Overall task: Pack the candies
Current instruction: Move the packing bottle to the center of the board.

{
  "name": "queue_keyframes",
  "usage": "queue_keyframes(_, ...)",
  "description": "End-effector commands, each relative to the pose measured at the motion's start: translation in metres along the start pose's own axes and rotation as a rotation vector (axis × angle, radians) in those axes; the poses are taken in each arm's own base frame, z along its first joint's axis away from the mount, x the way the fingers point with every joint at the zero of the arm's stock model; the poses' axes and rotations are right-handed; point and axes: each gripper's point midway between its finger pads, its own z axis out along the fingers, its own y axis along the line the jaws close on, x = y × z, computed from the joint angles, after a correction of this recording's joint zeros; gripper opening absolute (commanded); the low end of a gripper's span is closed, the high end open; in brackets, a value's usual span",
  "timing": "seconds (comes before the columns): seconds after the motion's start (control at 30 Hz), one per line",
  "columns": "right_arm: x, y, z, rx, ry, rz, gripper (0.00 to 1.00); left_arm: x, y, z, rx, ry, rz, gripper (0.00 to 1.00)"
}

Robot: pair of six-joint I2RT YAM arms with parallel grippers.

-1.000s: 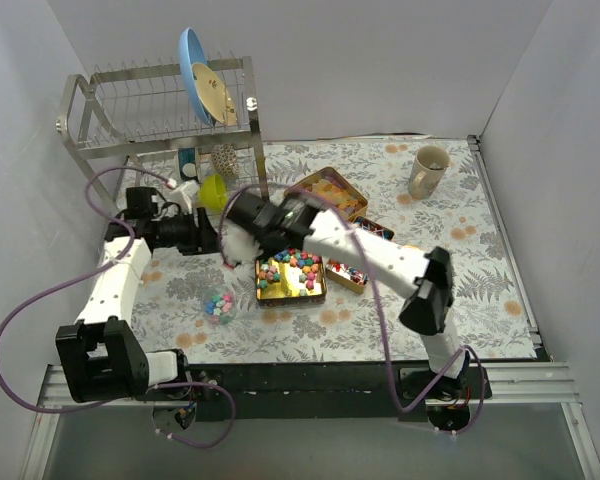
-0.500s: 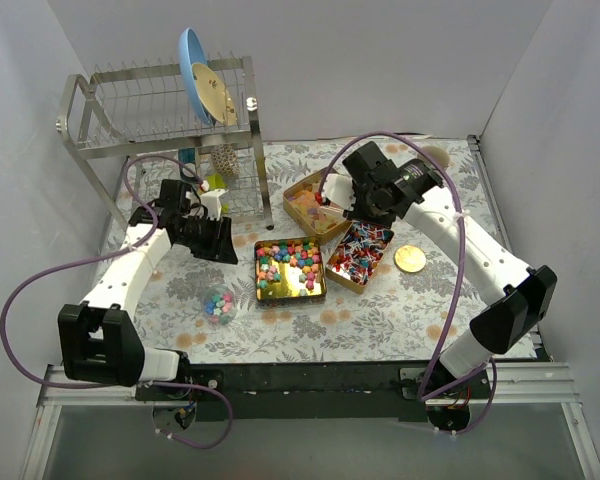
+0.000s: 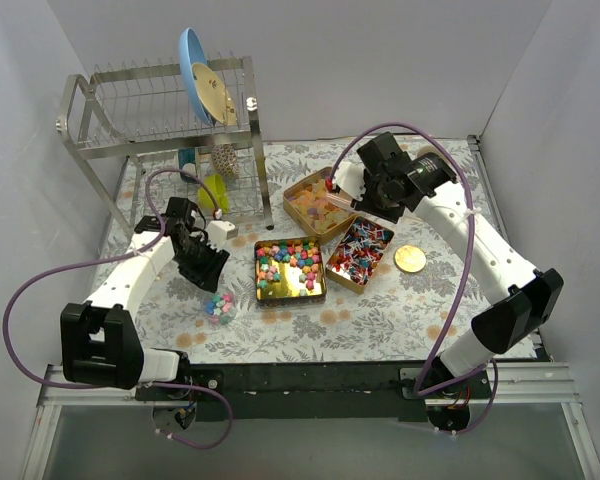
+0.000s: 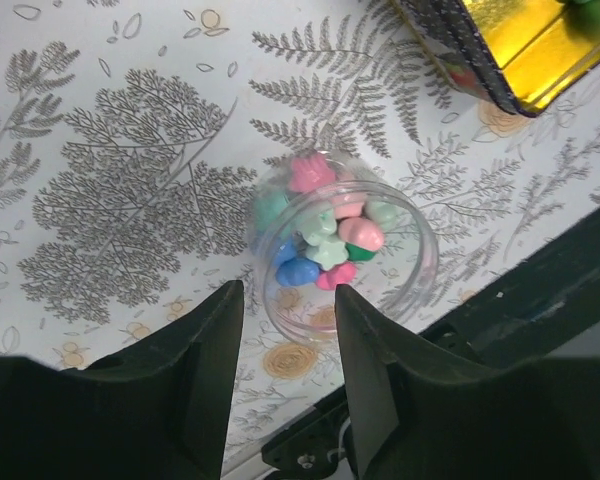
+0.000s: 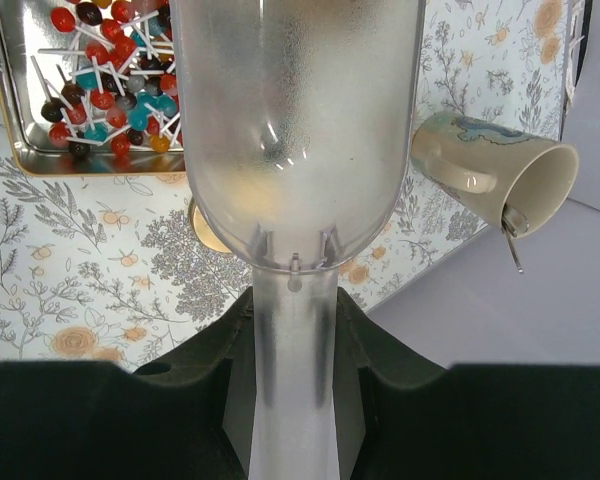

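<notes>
Left fingers (image 4: 180, 390) were spread, with the pastel candies (image 4: 325, 235) in a clear cup (image 4: 420, 270) just beyond them; right fingers (image 5: 400, 400) pinched a scoop (image 5: 295, 150).

dish rack (image 3: 150, 80), mug (image 5: 490, 165), clear scoop (image 5: 295, 130)

The tabletop (image 3: 460, 200) carries a matt sheet printed with grey ferns; whether it is cloth or paper cannot be told. The rack (image 3: 140, 120) is of bright, polished metal wire. The tin (image 3: 276, 290) has a glossy gold metal floor that mirrors the light. The candies (image 4: 330, 240) look matt and pastel, with a little rough lumps; their cup (image 4: 412, 255) is clear, smooth plastic. The scoop (image 5: 295, 130) in the right hand (image 5: 292, 300) is frosted, half-transparent plastic with a soft shine. The lollipops (image 5: 110, 100) are glossy, on matt white sticks. The mug (image 5: 480, 170) looks like glazed ceramic. The fingers (image 4: 180, 370) of the left hand (image 4: 287, 292) are matt black plastic.
</notes>
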Motion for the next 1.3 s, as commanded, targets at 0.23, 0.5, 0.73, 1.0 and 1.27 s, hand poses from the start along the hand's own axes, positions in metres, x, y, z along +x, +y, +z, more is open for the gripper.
queue_keyframes(0.23, -0.012, -0.009, -0.007, 0.026, -0.047, 0.03, 0.01, -0.012, 0.009, 0.03, -0.079, -0.01, 0.158, 0.29)
queue_keyframes(0.5, -0.011, -0.009, -0.004, 0.025, -0.038, 0.025, 0.01, -0.006, -0.036, 0.034, 0.003, 0.005, 0.239, 0.18)
queue_keyframes(0.73, 0.0, -0.007, 0.001, 0.035, 0.007, 0.008, 0.01, -0.011, -0.099, 0.041, 0.143, 0.016, 0.264, 0.14)
queue_keyframes(1.0, 0.017, -0.001, 0.002, 0.042, 0.044, 0.003, 0.01, -0.042, -0.134, 0.045, 0.226, -0.013, 0.28, 0.13)
queue_keyframes(1.27, 0.035, -0.002, -0.003, 0.059, 0.059, 0.026, 0.01, -0.064, -0.172, 0.047, 0.331, -0.004, 0.332, 0.13)
